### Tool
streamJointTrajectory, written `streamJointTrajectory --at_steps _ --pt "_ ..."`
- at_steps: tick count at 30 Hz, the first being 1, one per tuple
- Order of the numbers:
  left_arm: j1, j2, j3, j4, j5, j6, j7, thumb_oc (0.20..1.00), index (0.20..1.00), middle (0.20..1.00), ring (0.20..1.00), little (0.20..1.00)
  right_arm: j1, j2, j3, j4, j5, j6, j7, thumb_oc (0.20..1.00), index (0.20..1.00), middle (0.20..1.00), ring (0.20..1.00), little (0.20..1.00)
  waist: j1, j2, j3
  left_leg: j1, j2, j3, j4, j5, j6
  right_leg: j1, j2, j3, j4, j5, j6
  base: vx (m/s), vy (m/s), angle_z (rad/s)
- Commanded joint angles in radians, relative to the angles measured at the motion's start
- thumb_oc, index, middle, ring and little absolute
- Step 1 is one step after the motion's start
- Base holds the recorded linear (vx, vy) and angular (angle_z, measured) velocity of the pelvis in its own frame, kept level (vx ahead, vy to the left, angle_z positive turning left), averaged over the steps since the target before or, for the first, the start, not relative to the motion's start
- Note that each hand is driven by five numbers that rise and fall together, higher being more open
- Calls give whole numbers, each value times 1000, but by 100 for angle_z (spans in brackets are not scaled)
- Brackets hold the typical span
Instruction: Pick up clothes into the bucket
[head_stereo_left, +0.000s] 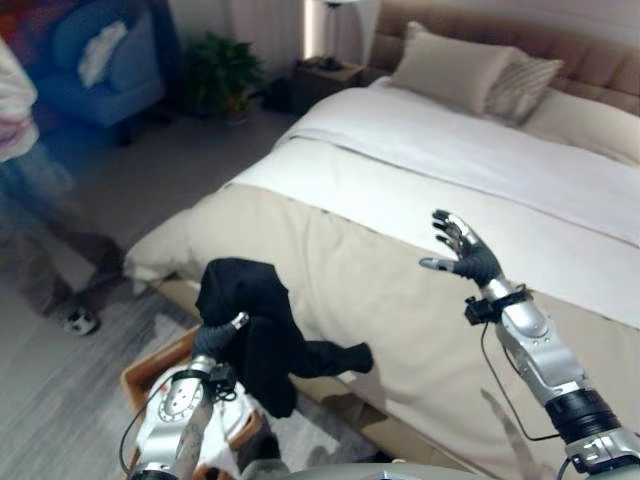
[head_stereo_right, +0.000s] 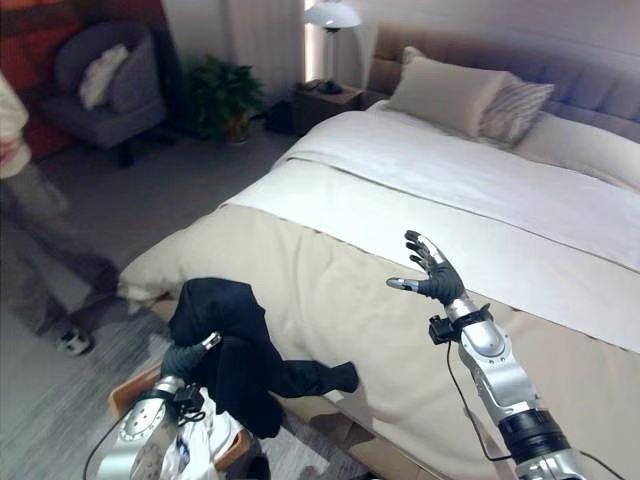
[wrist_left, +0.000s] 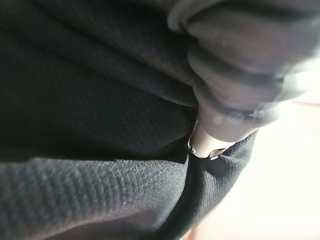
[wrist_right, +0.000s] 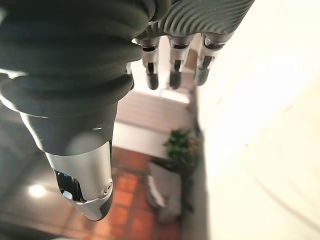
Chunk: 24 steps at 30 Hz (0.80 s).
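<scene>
Gripping a black knitted garment (head_stereo_left: 262, 330), your left hand (head_stereo_left: 215, 338) had its fingers closed into the cloth, which the left wrist view showed bunched around the thumb. You held that garment up in the air at the foot corner of the bed with the beige cover (head_stereo_left: 340, 280), one dark sleeve trailing out sideways toward the bed. It hung directly above the brown woven bucket (head_stereo_left: 150, 368) on the grey rug, where some white clothing (head_stereo_right: 205, 440) already lay inside. Your right hand (head_stereo_left: 462, 248) was raised above the beige cover, well apart from the garment, its fingers spread and relaxed, grasping nothing. You had a person's legs (head_stereo_left: 50, 270) standing at the far left of the room.
</scene>
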Motion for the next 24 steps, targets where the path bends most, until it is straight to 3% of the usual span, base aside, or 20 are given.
streamJointTrajectory --at_steps 1,2,3,5,8,11,12,14,15,17,18,21,24 --pt "-88 41 64 -104 71 -122 38 200 200 200 200 200 -101 23 -11 -2 -73 -74 -56 1000 1000 1000 1000 1000 32 -35 48 -71 32 -10 57 34 -55 -64 -23 -25 185 -97 -9 -268 20 61" --pt "-118 36 78 -79 105 -130 64 200 200 200 200 200 -77 25 -31 -2 -69 -83 -70 1000 1000 1000 1000 1000 17 -36 86 -125 36 75 124 21 -37 -91 -54 -73 212 -93 -11 -183 38 68" --pt "-118 35 77 -78 105 -130 65 200 200 200 200 200 -77 25 -31 -2 -69 -83 -70 1000 1000 1000 1000 1000 17 -37 86 -128 35 75 129 18 -36 -94 -56 -73 215 -95 -10 -222 72 116" --pt "-149 30 91 -22 142 -143 103 200 200 200 200 200 -72 44 -9 27 -112 -74 -85 1000 1000 1000 1000 1000 2 -44 109 -134 74 194 233 -50 -8 -131 -105 -98 236 -80 -10 -153 113 97" --pt "-175 20 95 11 136 -150 140 200 200 200 200 200 -59 61 1 39 -115 -64 -88 1000 1000 1000 1000 1000 2 -36 139 -139 102 216 244 -56 -15 -150 -139 -108 270 -71 -2 -69 115 23" --pt "-197 17 94 27 138 -150 161 200 200 200 200 200 -46 70 6 33 -114 -63 -85 1000 1000 1000 1000 1000 1 -29 160 -146 94 223 207 -37 -16 -170 -159 -117 294 -66 5 -16 145 39" --pt "-227 16 90 47 147 -152 197 200 200 200 200 200 -37 75 17 33 -113 -63 -90 1000 1000 1000 1000 1000 1 -25 182 -146 75 209 186 -58 -17 -197 -183 -98 340 -81 25 10 171 35" --pt "-244 20 89 44 158 -153 218 200 200 200 200 200 -39 79 25 28 -107 -64 -90 1000 1000 1000 1000 1000 -2 -32 195 -159 60 202 195 -72 -6 -219 -204 -81 376 -85 25 -34 160 40" --pt "-291 39 74 46 190 -157 252 200 200 200 200 200 -30 80 36 9 -100 -71 -95 1000 1000 1000 1000 1000 -15 -46 236 -223 26 174 289 -111 11 -247 -237 -25 448 -99 24 -155 96 42" --pt "-350 65 57 57 211 -172 291 200 200 200 200 200 -35 80 52 -20 -94 -77 -93 1000 1000 1000 1000 1000 -50 -56 267 -319 -9 135 381 -116 34 -340 -219 131 513 -92 22 -188 116 84" --pt "-369 71 61 59 218 -181 311 200 200 200 200 200 -50 81 70 -20 -91 -80 -90 1000 1000 1000 1000 1000 -43 -63 270 -347 -5 149 405 -130 33 -367 -211 165 502 -103 13 -125 142 99" --pt "-432 122 99 40 242 -192 397 200 200 200 200 200 -107 103 124 8 -86 -83 -101 1000 1000 1000 1000 1000 -18 -94 299 -406 5 161 431 -124 31 -430 -215 154 497 -91 16 -99 67 -23" --pt "-526 168 111 39 257 -196 460 200 200 200 200 200 -103 107 146 2 -92 -91 -102 1000 1000 1000 1000 1000 -17 -104 320 -443 -2 148 428 -113 26 -429 -228 119 471 -84 26 -12 1 -31"
